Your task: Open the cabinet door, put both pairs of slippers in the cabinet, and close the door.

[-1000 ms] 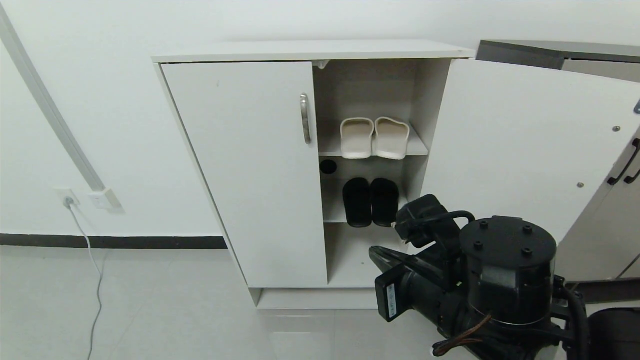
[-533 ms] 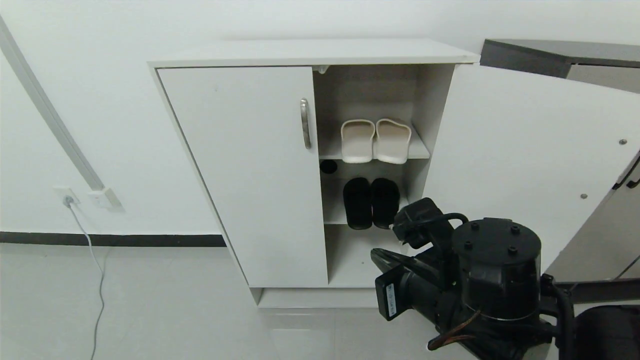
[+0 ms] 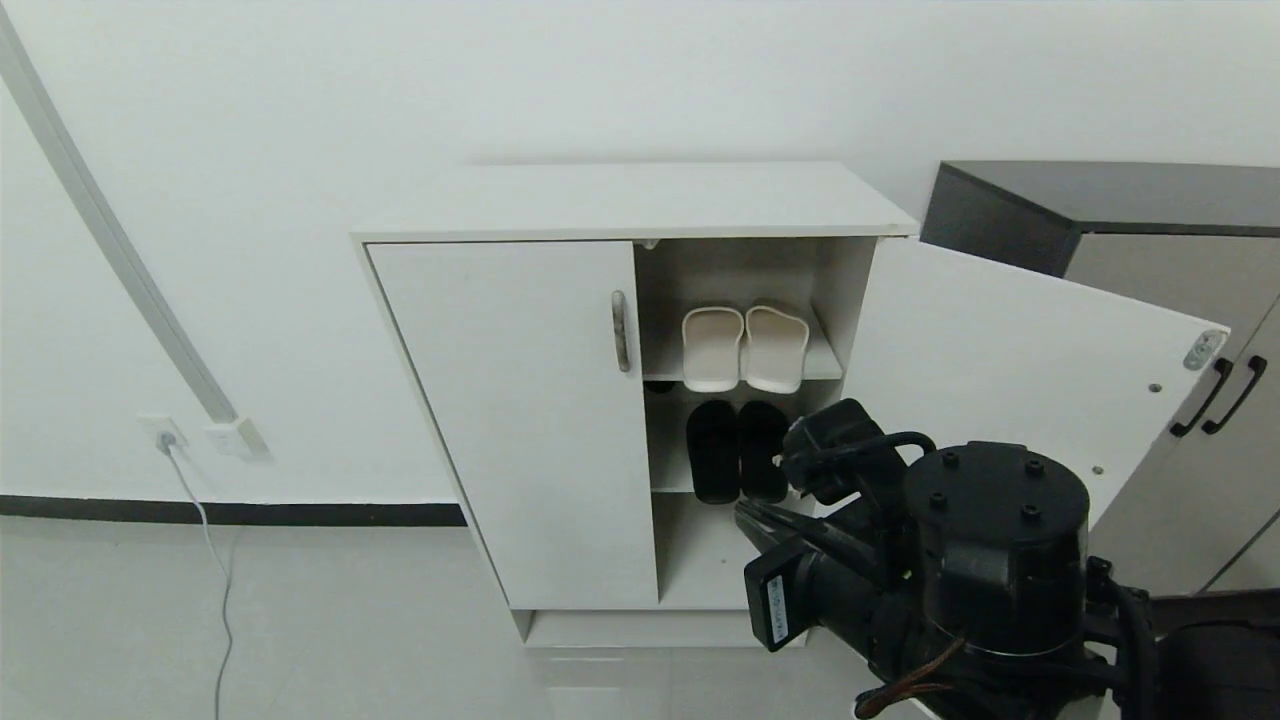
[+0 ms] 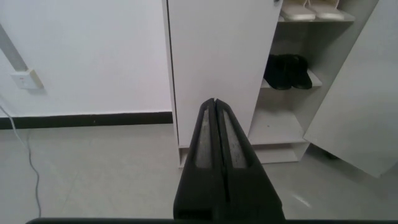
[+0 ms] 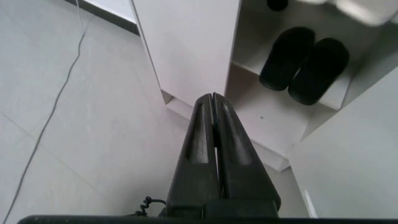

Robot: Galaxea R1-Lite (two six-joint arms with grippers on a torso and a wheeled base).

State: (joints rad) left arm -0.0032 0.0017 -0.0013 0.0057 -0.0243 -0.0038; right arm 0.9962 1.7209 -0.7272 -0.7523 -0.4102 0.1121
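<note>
The white cabinet (image 3: 520,420) has its left door shut and its right door (image 3: 1000,360) swung wide open. Inside, a white pair of slippers (image 3: 745,347) sits on the upper shelf and a black pair of slippers (image 3: 737,450) on the shelf below. My right gripper (image 3: 743,510) hangs shut and holding nothing, low in front of the open compartment; its wrist view shows it (image 5: 212,98) above the floor with the black slippers (image 5: 305,62) beyond. My left gripper (image 4: 214,104) is shut with nothing in it, facing the closed left door (image 4: 221,56) from a distance.
A dark grey cabinet (image 3: 1150,240) stands right of the open door, close behind it. A wall socket with a cable (image 3: 165,437) is at the lower left. Bare tiled floor (image 3: 300,620) lies in front of the cabinet.
The whole head picture has shifted: the cabinet now looks smaller and lower, so the camera moved back. The slippers stay on their shelves and the right door stays open.
</note>
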